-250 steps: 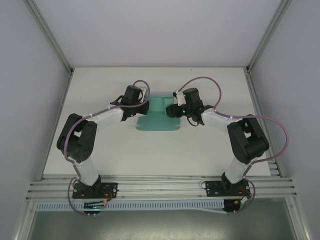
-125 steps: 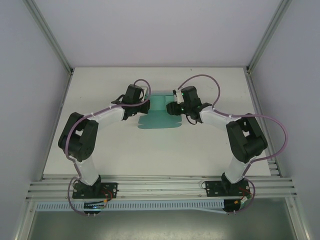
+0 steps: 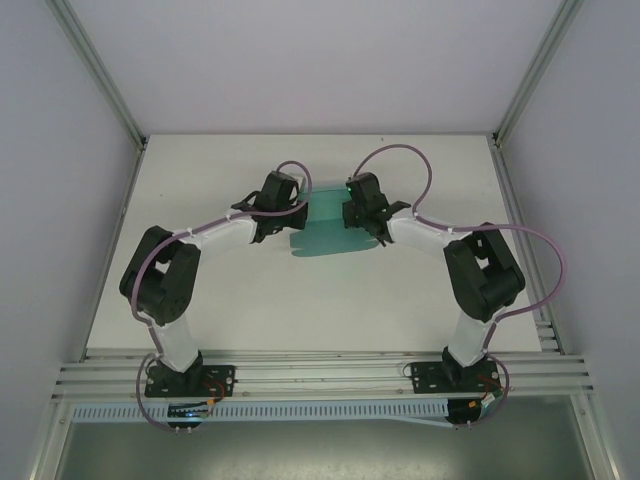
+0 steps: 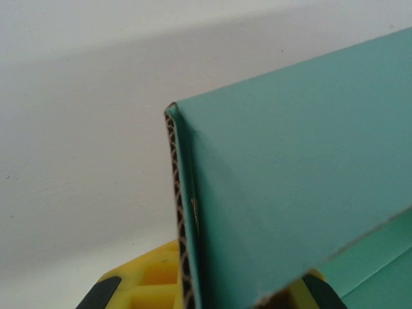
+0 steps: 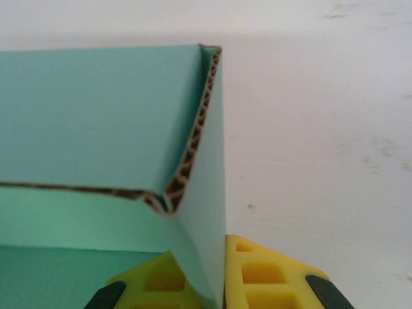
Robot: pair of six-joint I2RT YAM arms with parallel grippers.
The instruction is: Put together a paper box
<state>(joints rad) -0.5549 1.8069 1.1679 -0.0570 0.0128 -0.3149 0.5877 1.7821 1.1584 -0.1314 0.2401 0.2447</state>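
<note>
The paper box [image 3: 325,238] is teal-green corrugated card lying at mid-table, its two side walls folded up. My left gripper [image 3: 297,212] is shut on the left wall, which stands between the yellow fingers [image 4: 145,283] in the left wrist view, where the card [image 4: 290,187] rises as a folded panel. My right gripper [image 3: 349,213] is shut on the right wall [image 5: 209,193], with a yellow finger [image 5: 270,277] pressed against each face. The box floor [image 5: 58,270] and back panel [image 5: 96,109] show to the left of that wall.
The white table [image 3: 230,300] stretches round the box on all sides. Metal frame posts [image 3: 520,90] and grey side walls bound the work area. Purple cables [image 3: 400,160] loop above both wrists.
The right gripper has closed on the card's right wall. The right gripper has moved slightly to the right, and the card looks narrower with its sides raised.
</note>
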